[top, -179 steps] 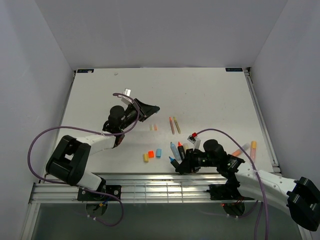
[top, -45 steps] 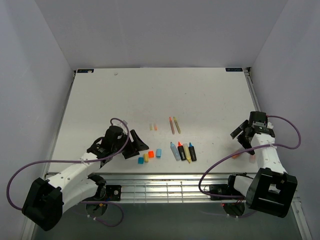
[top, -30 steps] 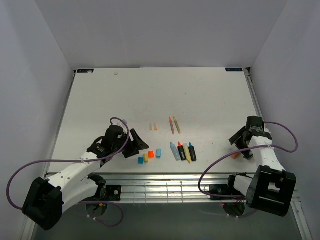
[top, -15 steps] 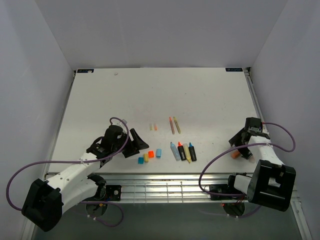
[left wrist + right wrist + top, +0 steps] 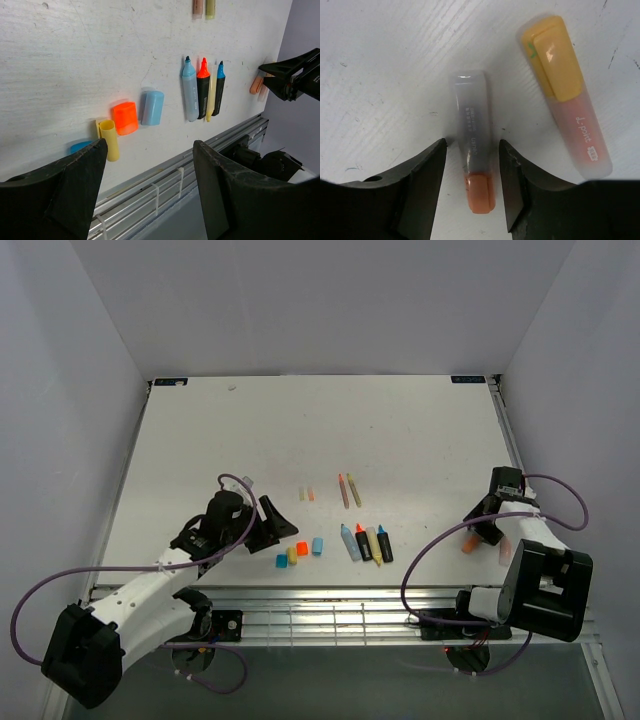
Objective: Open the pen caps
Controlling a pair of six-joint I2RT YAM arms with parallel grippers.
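Observation:
My right gripper point(image 5: 472, 147) is down at the table, open, its fingers either side of a grey see-through pen point(image 5: 470, 120) with an orange cap point(image 5: 480, 192); narrow gaps show on both sides. Beside it lies a pink pen point(image 5: 582, 135) with a yellow cap point(image 5: 552, 55). From above, the right gripper point(image 5: 487, 528) sits at the table's right edge. Loose pen caps lie in a row: blue point(image 5: 281, 561), yellow point(image 5: 292, 555), orange point(image 5: 302, 549), teal point(image 5: 317, 545). My left gripper point(image 5: 278, 528) stands open and empty just left of them.
Several uncapped markers point(image 5: 367, 542) lie side by side near the front edge. Two thin pens point(image 5: 348, 489) and two tiny pale caps point(image 5: 306, 494) lie further back. The metal rail point(image 5: 165, 175) runs along the table's near edge. Cables loop off both arms.
The right gripper has moved down and in over the orange-capped pen, and its jaws have widened around it. The left arm has moved down and its gripper has opened.

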